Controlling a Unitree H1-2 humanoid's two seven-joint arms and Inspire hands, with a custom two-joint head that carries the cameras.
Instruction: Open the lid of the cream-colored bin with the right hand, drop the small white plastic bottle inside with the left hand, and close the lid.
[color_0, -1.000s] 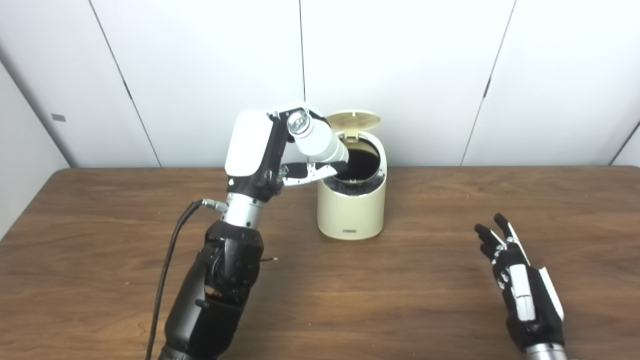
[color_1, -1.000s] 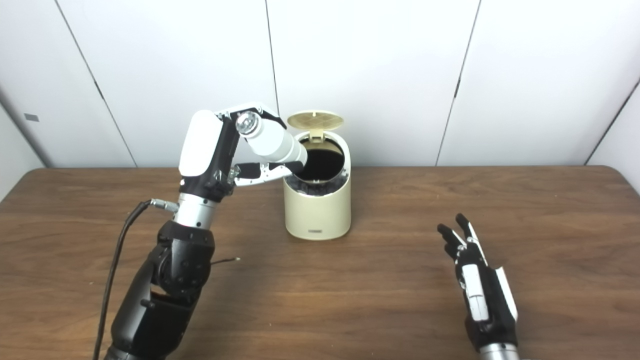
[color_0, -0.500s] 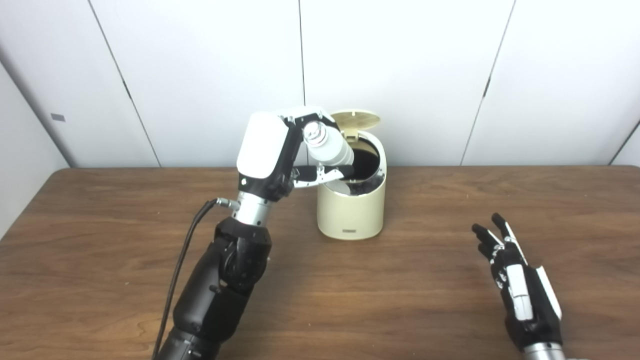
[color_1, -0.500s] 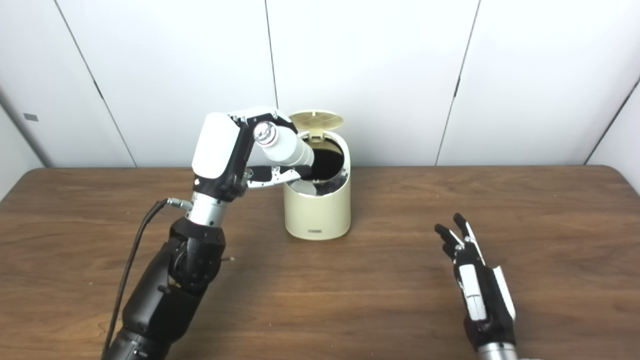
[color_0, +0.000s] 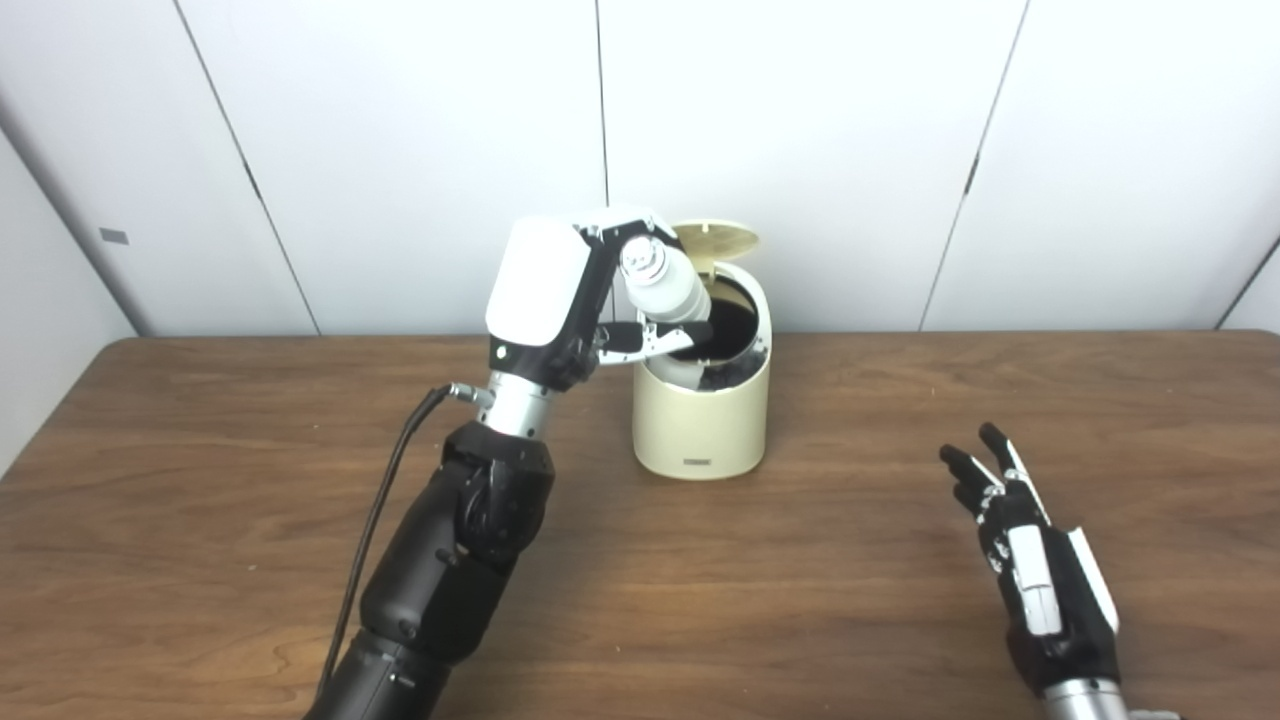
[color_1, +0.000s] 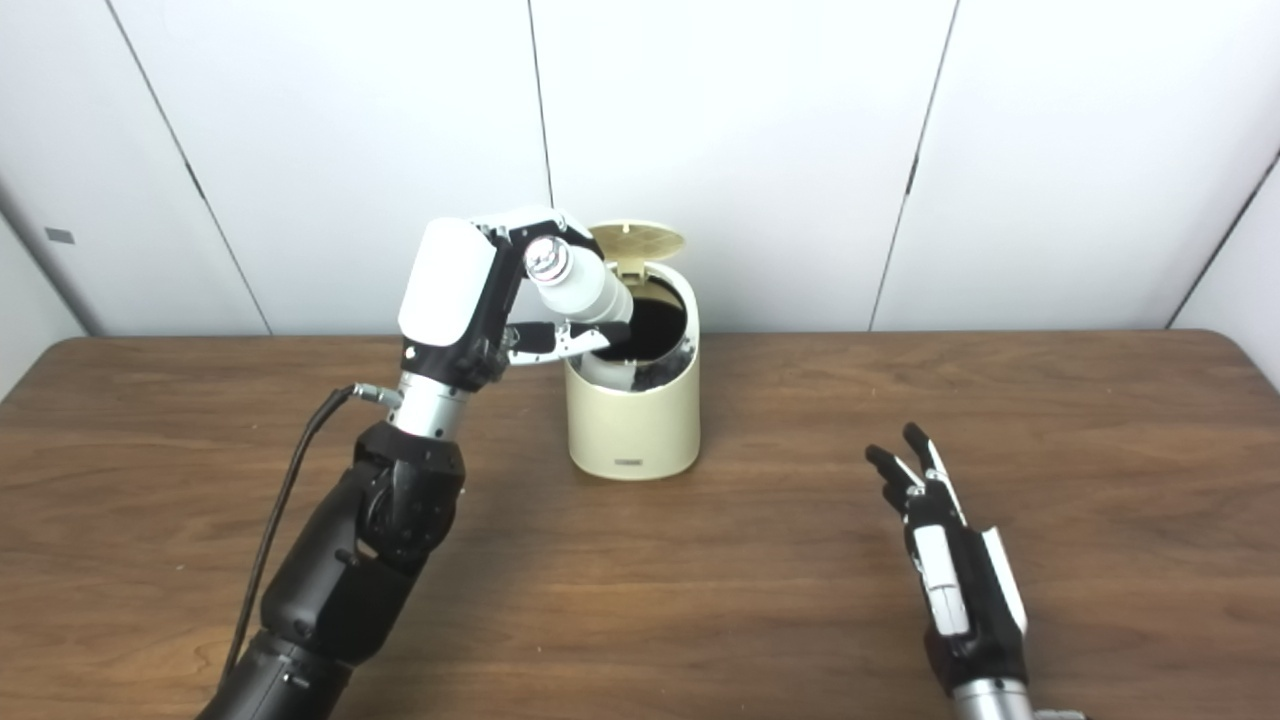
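White bottle (color_0: 668, 295) tilted into the bin (color_0: 702, 420)
Our left robot hand (color_0: 560, 300) grips it; released crooked, it could catch the rim.

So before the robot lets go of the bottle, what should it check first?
1. Lid of the cream bin is up and out of the way: ok.
2. White bottle is held by the left hand: ok.
3. Bottle's lower end points down into the bin's opening: ok.
4. Bottle clears the near rim so it won't catch: cannot tell, the thumb lies right across that edge.
5. Room inside the bin: cannot tell, it is dark in there.
6. Right hand is open, low over the table, away from the bin and free to close the lid later: ok.
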